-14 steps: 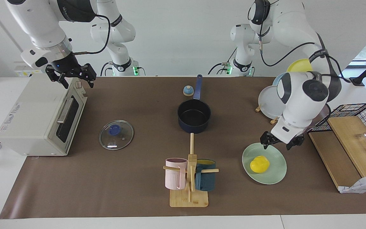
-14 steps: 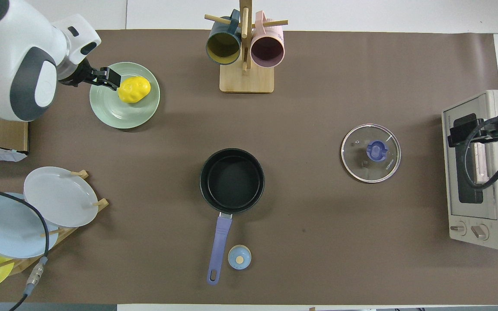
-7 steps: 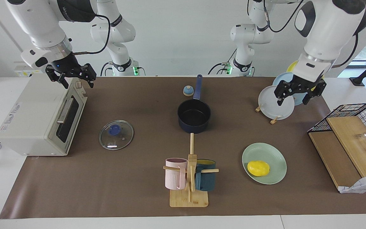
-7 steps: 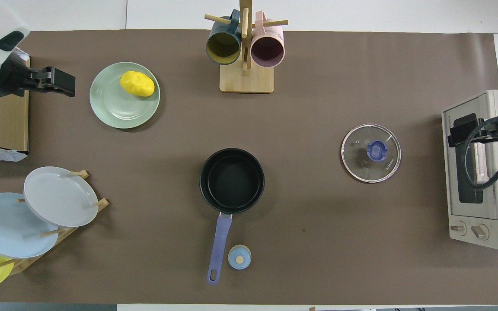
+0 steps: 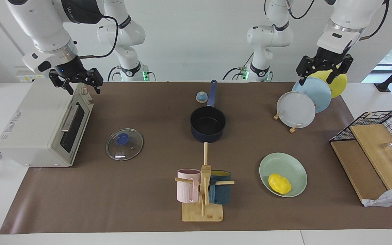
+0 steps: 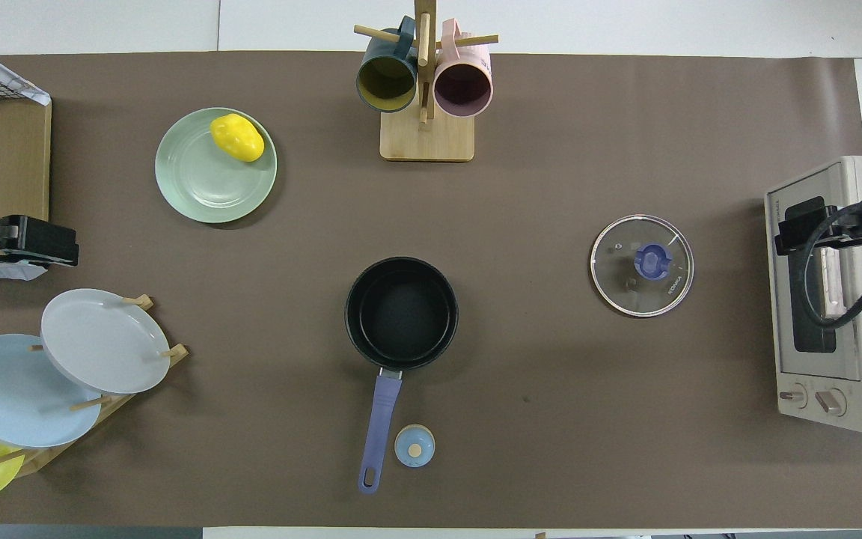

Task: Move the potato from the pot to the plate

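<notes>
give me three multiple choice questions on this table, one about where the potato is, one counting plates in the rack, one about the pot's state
1. Where is the potato?
A. in the pot
B. on the plate
C. under the glass lid

2. How many plates stand in the wooden rack?
A. one
B. two
C. three

3. What state is the pot in?
A. empty, uncovered
B. covered by its lid
C. tipped on its side

Answers:
1. B, it lies on the plate, toward the rim farther from the robots.
2. C, grey-white, light blue and yellow plates stand there.
3. A, its black inside is bare and the glass lid lies apart on the table.
</notes>
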{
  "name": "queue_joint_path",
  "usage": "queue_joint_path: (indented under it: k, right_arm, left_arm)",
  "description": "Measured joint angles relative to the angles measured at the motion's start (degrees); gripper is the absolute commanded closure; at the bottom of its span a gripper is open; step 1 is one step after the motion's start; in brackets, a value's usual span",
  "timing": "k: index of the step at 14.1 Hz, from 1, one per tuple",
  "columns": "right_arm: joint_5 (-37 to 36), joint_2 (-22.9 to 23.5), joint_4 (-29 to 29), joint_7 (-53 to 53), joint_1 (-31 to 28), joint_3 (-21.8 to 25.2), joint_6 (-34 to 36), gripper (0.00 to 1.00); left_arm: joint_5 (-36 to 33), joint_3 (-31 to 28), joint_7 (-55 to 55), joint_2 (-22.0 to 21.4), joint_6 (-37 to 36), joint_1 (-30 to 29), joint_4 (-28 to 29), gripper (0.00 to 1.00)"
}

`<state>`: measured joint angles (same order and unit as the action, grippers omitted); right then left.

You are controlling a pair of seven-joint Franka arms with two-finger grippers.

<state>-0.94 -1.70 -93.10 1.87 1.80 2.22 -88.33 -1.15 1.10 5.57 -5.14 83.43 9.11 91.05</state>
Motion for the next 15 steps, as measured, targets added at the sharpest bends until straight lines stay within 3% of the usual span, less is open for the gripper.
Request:
queue_joint_path:
  k: [3,15]
  right_arm:
    - [0.0,0.0,0.0,0.0,0.0,0.0,0.0,0.0]
    - [0.0,0.0,0.0,0.0,0.0,0.0,0.0,0.0]
  left_arm:
    - [2.72,-0.68,0.31,0.09,0.32,-0.06,0.06,0.0]
    - [2.74,0.4,-0.24,1.11,0.11,-2.88,-1.85,0.0]
